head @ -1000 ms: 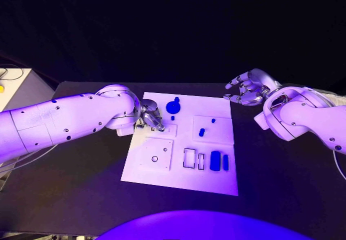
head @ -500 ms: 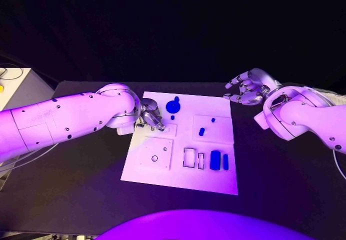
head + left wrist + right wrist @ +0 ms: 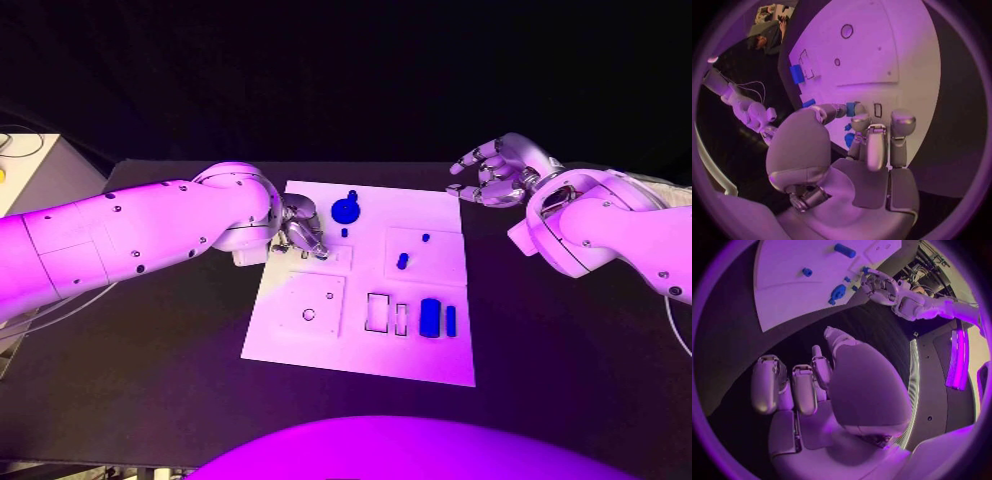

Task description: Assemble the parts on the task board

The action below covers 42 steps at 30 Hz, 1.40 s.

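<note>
Two white arms reach over the black bench [image 3: 548, 360], one from each side of the frame. The task board [image 3: 361, 350] lies at centre frame. The left hand [image 3: 300, 230] sits over the board's upper left part, fingers curled downward beside a small square outline; the left wrist view shows a small blue part [image 3: 851, 108] right at its fingertips [image 3: 859, 121], but whether they pinch it I cannot tell. The right hand [image 3: 493, 172] hovers off the board at the upper right of the frame, over the dark bench, fingers curled loosely apart and holding nothing.

On the board, a round blue part [image 3: 346, 210] rests near the top edge just right of the left hand. A small blue peg [image 3: 402, 262] lies right of centre. Lower down, a blue block [image 3: 430, 319] and a thin blue bar [image 3: 451, 320] sit side by side next to two rectangular slots.
</note>
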Each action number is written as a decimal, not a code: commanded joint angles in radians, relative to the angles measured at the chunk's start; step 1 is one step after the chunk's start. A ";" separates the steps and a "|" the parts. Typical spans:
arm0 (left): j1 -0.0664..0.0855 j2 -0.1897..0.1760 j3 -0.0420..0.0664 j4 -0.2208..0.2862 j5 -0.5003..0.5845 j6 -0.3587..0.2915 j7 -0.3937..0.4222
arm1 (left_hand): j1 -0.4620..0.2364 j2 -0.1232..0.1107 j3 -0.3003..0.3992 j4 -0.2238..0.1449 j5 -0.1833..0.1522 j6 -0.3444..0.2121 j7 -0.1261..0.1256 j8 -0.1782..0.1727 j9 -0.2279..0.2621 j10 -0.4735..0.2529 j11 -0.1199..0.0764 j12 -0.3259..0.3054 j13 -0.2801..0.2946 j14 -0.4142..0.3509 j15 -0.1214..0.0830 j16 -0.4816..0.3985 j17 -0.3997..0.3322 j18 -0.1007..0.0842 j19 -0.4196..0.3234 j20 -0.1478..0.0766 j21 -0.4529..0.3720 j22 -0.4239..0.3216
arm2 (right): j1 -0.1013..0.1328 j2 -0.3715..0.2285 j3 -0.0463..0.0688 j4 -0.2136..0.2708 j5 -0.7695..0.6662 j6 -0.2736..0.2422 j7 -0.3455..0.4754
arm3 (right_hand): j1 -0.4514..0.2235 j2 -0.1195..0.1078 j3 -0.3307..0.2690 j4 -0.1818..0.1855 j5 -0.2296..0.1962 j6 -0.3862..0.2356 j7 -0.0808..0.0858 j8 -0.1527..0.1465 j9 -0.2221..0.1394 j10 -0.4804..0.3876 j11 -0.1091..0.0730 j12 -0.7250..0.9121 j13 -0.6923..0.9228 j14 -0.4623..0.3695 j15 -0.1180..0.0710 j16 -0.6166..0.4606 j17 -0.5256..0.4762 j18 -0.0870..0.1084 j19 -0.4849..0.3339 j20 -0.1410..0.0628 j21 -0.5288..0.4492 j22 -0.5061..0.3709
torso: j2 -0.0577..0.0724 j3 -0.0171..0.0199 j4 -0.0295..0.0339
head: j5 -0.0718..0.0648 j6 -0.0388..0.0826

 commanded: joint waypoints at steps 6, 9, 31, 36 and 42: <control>-0.005 0.010 -0.004 -0.008 0.004 0.054 -0.001 | -0.002 0.009 0.226 -0.233 0.006 0.016 -0.007 0.000 -0.002 0.008 -0.002 0.003 0.004 0.062 -0.007 0.004 0.104 -0.010 0.004 0.001 0.006 0.001 | -0.001 0.000 0.000 0.001 -0.004 0.012 0.004 | -0.010 -0.002 0.007 -0.001 0.006 -0.007 -0.002 0.007 0.001 -0.007 0.003 -0.003 0.011 0.055 -0.007 -0.005 0.100 0.018 -0.005 0.000 -0.007 0.112 | 0.000 0.0003 0.0005 | 0.000 -0.003; -0.005 0.012 -0.004 -0.015 0.010 0.049 -0.001 | -0.002 0.009 0.226 -0.234 0.006 0.016 -0.007 -0.001 -0.002 0.009 -0.002 0.004 0.006 0.063 -0.007 0.005 0.105 -0.010 0.003 0.001 0.006 0.000 | -0.001 -0.001 0.000 0.000 -0.004 0.012 0.004 | -0.010 -0.002 0.007 -0.001 0.006 -0.007 -0.002 0.007 0.001 -0.007 0.003 -0.003 0.011 0.055 -0.007 -0.005 0.100 0.018 -0.005 0.000 -0.007 0.112 | 0.000 -0.0004 0.0016 | -0.001 -0.004; -0.004 0.023 -0.003 -0.032 0.024 0.036 -0.002 | -0.013 0.016 0.225 -0.235 0.019 0.025 -0.010 -0.004 -0.001 0.021 -0.005 0.011 0.021 0.065 -0.008 0.007 0.115 -0.011 0.008 0.001 0.010 0.010 | -0.001 0.000 0.000 -0.001 -0.004 0.015 0.003 | -0.012 -0.004 0.013 -0.002 0.008 -0.010 -0.002 0.010 0.001 -0.007 0.003 -0.002 0.010 0.055 -0.007 -0.006 0.099 0.018 -0.005 0.000 -0.008 0.111 | 0.000 -0.0018 0.0018 | -0.002 -0.006; -0.004 0.021 -0.003 -0.030 0.034 0.029 -0.001 | -0.014 0.018 0.225 -0.235 0.019 0.025 -0.010 -0.005 -0.001 0.019 -0.005 0.008 0.015 0.065 -0.008 0.007 0.113 -0.011 0.008 0.001 0.010 0.009 | -0.002 0.000 0.000 -0.002 -0.004 0.015 0.003 | -0.012 -0.004 0.013 -0.002 0.008 -0.010 -0.002 0.010 0.001 -0.007 0.003 -0.002 0.010 0.055 -0.007 -0.006 0.099 0.018 -0.005 0.000 -0.008 0.111 | 0.000 -0.0006 0.0006 | -0.001 -0.007; -0.003 0.013 0.002 -0.019 0.065 0.032 -0.002 | -0.014 0.020 0.227 -0.235 0.019 0.025 -0.010 -0.006 -0.001 0.017 -0.005 0.006 0.012 0.064 -0.008 0.006 0.111 -0.011 0.008 0.001 0.010 0.010 | -0.004 -0.001 0.000 -0.003 -0.004 0.016 0.003 | -0.012 -0.004 0.013 -0.002 0.008 -0.010 -0.002 0.010 0.001 -0.007 0.003 -0.002 0.010 0.055 -0.007 -0.006 0.099 0.018 -0.005 0.000 -0.008 0.111 | 0.000 -0.0010 -0.0002 | -0.003 -0.006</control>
